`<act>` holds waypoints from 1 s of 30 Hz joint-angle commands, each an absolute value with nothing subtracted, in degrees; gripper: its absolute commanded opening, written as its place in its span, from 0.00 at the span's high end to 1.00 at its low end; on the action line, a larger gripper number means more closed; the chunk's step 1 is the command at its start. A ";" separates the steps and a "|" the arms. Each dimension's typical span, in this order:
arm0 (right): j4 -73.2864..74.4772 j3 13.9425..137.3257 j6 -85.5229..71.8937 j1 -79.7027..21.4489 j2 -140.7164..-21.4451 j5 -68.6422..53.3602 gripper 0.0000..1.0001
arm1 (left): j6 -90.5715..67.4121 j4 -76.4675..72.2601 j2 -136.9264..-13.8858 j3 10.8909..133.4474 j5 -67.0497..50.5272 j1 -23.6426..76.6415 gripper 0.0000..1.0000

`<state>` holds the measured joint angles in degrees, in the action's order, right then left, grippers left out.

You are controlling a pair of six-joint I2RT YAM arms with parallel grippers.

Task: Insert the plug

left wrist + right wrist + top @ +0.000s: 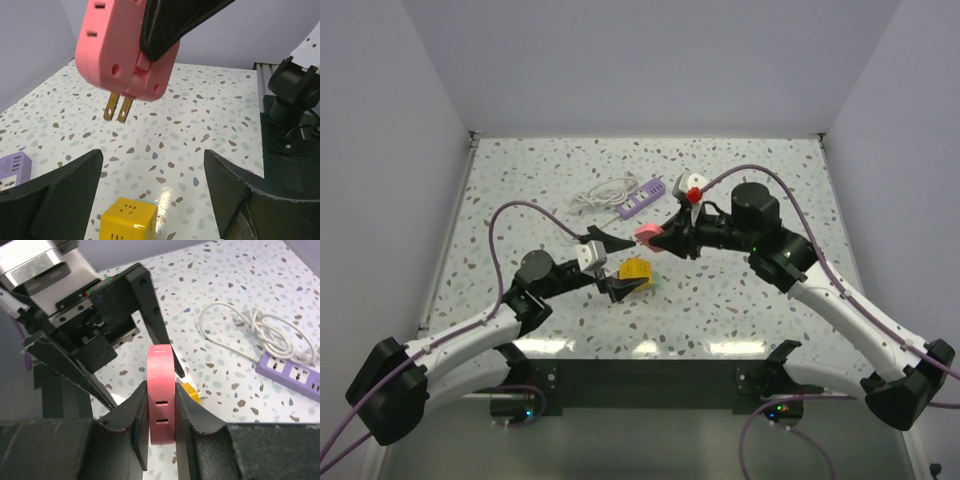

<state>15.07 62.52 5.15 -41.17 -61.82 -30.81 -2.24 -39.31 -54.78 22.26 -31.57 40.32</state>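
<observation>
The pink plug (647, 235) is shown clear of the table (770, 180), pinched flat-side to flat-side between the jaws of the right gripper (665, 238), which reaches in from the right above the middle of the speckled surface. In the right wrist view the plug (161, 395) is seen edge-on, with two small slots on its narrow face, and the black fingers (135, 425) are pressed against both broad faces. In the left wrist view the same plug (125, 50) is seen from below, its two brass prongs (117, 107) pointing downward and slightly tilted, with nothing touching them. The jaws of the left gripper (625, 265) are spread wide. The yellow socket cube (636, 270) is seen resting on the table, and in the left wrist view the cube (129, 220) lies low in the gap between the left fingers (60, 185), touched by neither; slots are visible on its upper and near faces. The plug is held higher than the cube and offset toward the far side of the table. A purple power strip (642, 198) is seen lying farther back, near the right gripper, with its white cable (605, 193) bundled in loose loops to its left.
</observation>
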 commanded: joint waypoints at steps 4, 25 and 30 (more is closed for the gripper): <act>14.68 63.99 -7.11 -33.23 -60.29 -27.07 1.00 | -2.02 -44.90 -54.50 17.59 -16.46 40.43 0.10; 20.48 55.11 -26.19 -31.03 -63.80 -10.52 1.00 | -3.69 -48.42 -41.65 5.89 -8.59 40.69 0.07; 16.36 54.76 -30.75 -31.03 -68.54 -15.38 1.00 | -1.59 -50.44 -45.17 5.19 -10.90 41.66 0.07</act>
<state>20.18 54.87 -26.37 -31.09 -66.94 -11.70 -3.53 -45.60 -43.70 6.15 -8.54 40.86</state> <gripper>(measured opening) 0.243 0.928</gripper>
